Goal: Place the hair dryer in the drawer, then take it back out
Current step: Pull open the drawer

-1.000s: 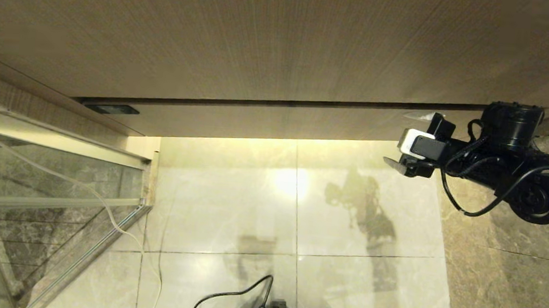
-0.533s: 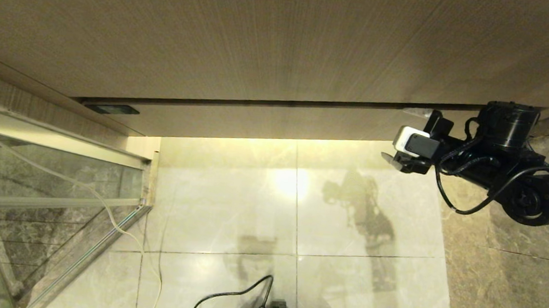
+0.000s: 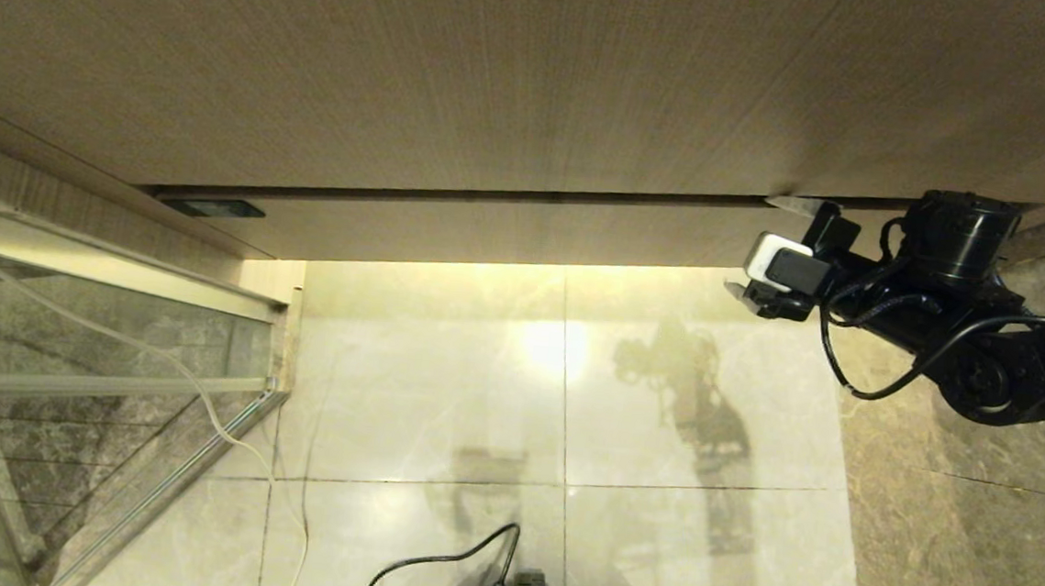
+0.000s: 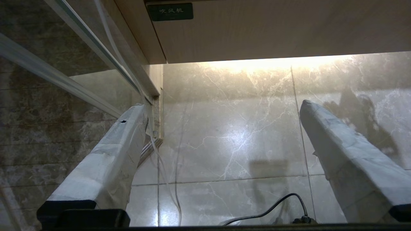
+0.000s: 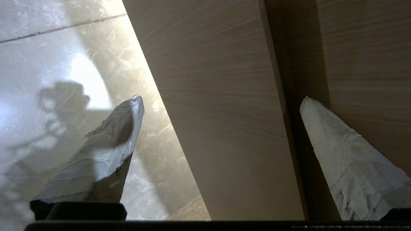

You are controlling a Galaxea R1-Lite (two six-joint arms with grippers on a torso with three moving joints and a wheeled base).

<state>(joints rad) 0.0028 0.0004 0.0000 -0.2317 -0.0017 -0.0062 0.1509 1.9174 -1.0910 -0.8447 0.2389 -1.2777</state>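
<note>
The drawer (image 3: 509,228) shows as a low beige wood-grain front, pushed in under the taller wood-grain panel (image 3: 501,80). My right gripper (image 3: 758,247) is open at the drawer's right end. It straddles the front: one fingertip (image 5: 310,109) is in the dark gap above the front, the other (image 5: 133,106) hangs below it over the floor. In the right wrist view the drawer front (image 5: 224,112) fills the space between the fingers of the right gripper (image 5: 222,99). The hair dryer is out of view. My left gripper (image 4: 223,105) is open over the floor, holding nothing.
A small dark label (image 3: 213,208) sits at the drawer's left end. A glass partition with a metal frame (image 3: 66,371) and a thin white cord (image 3: 202,399) stand at the left. A black cable (image 3: 430,562) lies by my base on glossy marble tiles (image 3: 480,373).
My right gripper has moved left and slightly up along the drawer front. Its upper fingertip now reaches the dark gap above the front.
</note>
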